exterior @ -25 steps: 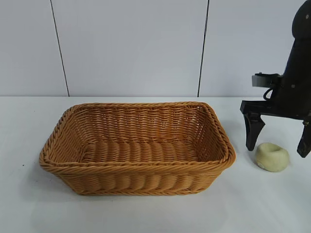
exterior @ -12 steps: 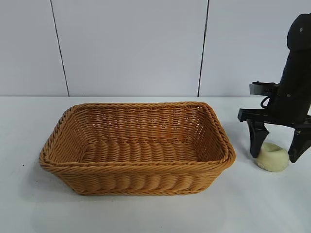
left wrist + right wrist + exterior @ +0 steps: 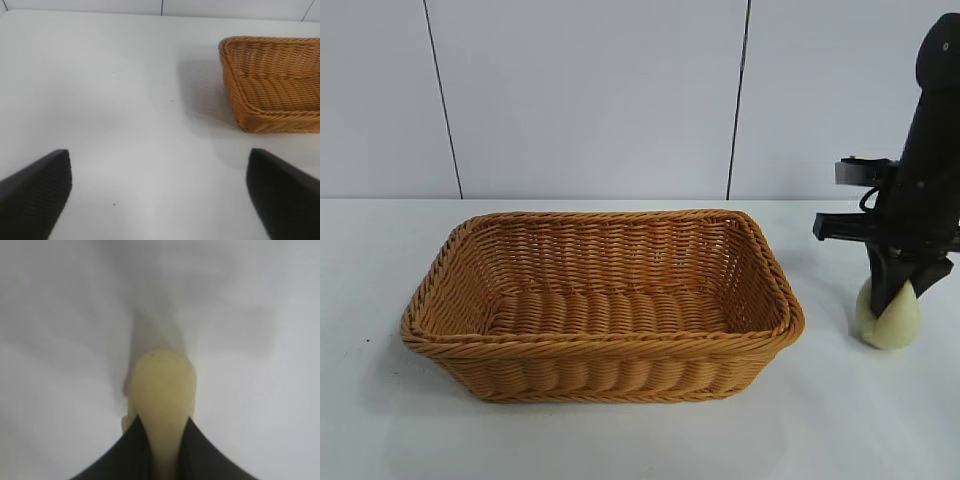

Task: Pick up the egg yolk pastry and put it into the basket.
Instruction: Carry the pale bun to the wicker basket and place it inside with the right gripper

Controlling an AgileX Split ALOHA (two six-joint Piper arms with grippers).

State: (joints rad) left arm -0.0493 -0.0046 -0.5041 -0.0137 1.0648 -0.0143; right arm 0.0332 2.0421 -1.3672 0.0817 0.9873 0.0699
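The pale yellow egg yolk pastry (image 3: pixel 888 320) sits at the table's right, just right of the orange-brown wicker basket (image 3: pixel 600 300). My right gripper (image 3: pixel 892 292) comes down on it from above and is shut on it, squeezing it narrow. In the right wrist view the pastry (image 3: pixel 162 390) is pinched between the two black fingers (image 3: pixel 132 455), gripper (image 3: pixel 164 427). My left gripper (image 3: pixel 159 187) is open and empty above bare table, with the basket's corner (image 3: pixel 270 80) farther off. The left arm does not show in the exterior view.
The white table (image 3: pixel 620 440) runs around the basket, with a panelled white wall (image 3: pixel 590 100) behind it. The basket's right rim (image 3: pixel 790 310) lies close to the pastry and the right gripper.
My right gripper has come down over the pastry and its fingers have closed from wide apart onto it. The pastry now looks squeezed taller. The basket has not moved.
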